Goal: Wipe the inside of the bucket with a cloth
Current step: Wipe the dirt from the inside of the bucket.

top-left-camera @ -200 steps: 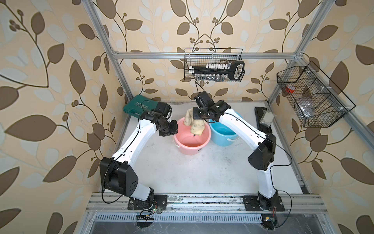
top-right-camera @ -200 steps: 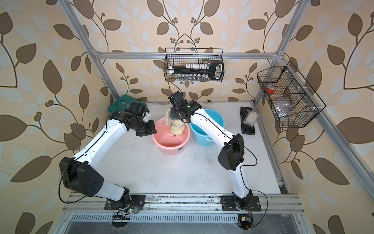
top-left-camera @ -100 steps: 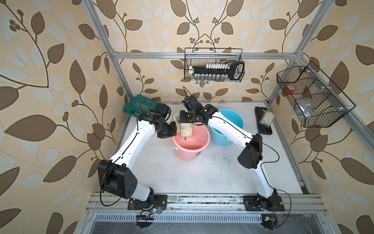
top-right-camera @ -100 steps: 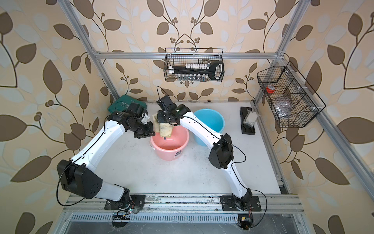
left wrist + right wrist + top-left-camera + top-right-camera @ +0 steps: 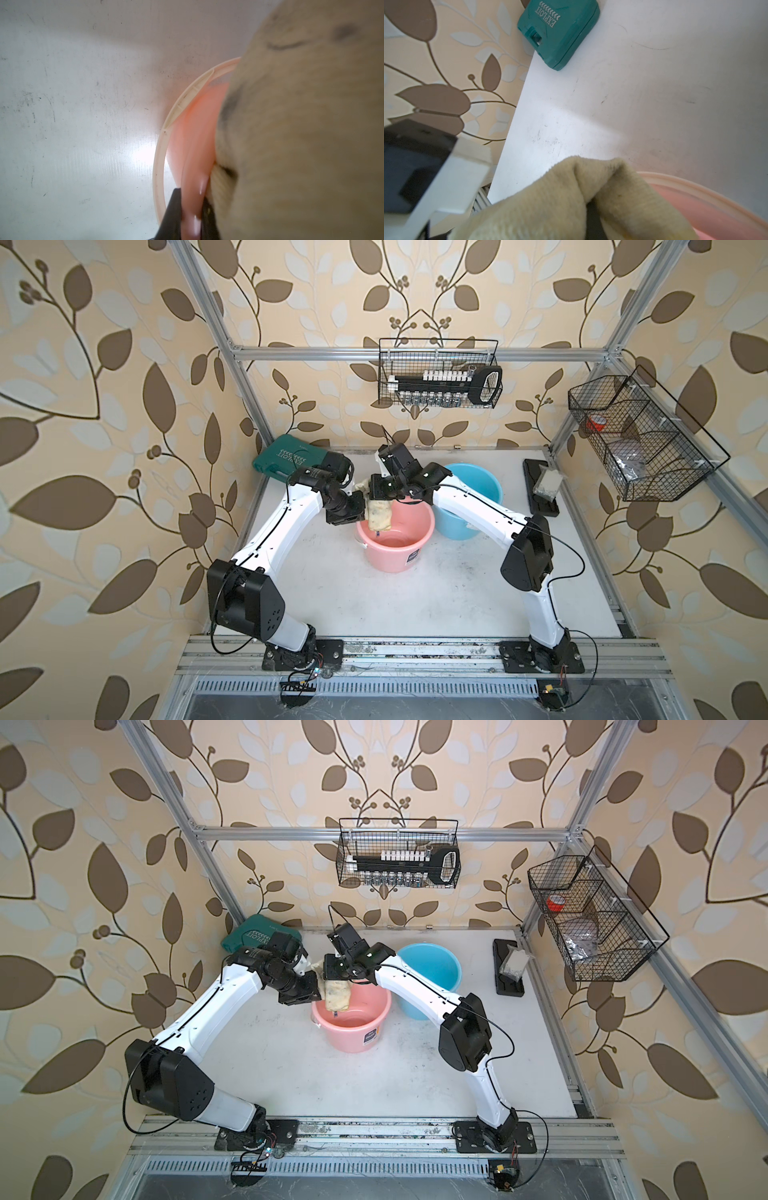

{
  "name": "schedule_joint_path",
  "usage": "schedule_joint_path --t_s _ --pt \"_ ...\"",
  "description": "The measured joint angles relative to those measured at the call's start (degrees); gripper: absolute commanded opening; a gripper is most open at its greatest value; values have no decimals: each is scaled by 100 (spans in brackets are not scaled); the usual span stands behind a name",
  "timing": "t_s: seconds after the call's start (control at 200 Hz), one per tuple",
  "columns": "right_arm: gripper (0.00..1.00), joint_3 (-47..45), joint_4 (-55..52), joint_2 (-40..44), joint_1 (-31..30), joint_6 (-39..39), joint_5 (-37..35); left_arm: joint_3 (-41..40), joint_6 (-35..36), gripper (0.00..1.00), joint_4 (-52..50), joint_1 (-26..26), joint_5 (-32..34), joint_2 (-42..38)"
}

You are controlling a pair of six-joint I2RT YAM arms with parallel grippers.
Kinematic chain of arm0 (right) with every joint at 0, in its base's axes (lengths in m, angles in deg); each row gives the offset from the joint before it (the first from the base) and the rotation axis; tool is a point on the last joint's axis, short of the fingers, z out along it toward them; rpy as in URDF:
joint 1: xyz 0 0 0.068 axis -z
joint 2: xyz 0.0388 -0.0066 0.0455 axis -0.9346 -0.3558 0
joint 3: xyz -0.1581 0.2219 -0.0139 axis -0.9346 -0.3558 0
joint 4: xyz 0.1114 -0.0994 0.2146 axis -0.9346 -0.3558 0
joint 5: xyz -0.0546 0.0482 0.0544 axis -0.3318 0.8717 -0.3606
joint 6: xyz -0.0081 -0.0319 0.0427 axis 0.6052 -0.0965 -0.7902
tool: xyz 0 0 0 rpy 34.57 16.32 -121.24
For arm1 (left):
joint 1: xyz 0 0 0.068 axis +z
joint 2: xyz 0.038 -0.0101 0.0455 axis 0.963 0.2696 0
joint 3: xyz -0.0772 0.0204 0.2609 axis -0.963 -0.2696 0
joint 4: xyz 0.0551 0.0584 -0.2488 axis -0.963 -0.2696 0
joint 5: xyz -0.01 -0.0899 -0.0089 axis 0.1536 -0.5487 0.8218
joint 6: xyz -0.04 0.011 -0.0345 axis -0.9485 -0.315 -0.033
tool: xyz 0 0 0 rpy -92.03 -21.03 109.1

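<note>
Press the cloth (image 5: pixel 379 517) flat to the inner wall of the pink bucket (image 5: pixel 388 562) and sweep round the curve in one slow pass rather than in dabs, starting, by the look of both top views, at the side nearest the left arm. Brace the bucket through the stroke with the left gripper (image 5: pixel 190 216), closed across the rim with one finger (image 5: pixel 169 216) outside the wall and its partner inside, as shown in the left wrist view. Ease off at any tipping or twisting in that clamp. Pinch hard with the right gripper (image 5: pixel 380 497), shut on a bunched fold of the cloth, wrapped in yellow pile on both sides of the dark finger (image 5: pixel 592 218). Below that pinch, hangs as a folded strip over the rim and down inside the bucket, just beside the inner left finger and seemingly touching it. No telling, from these views, of any contact between lower end and bucket floor. Steer clear of the blue bucket (image 5: pixel 478 489) close behind.
</note>
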Motion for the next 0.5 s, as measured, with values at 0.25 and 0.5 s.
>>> schedule_joint_path --t_s 0.25,0.5 --pt "0 -428 -975 525 494 332 -887 101 0 0 227 0 4 0" --pt "0 -894 -1469 1137 417 813 -1451 138 125 0 341 -4 127 0"
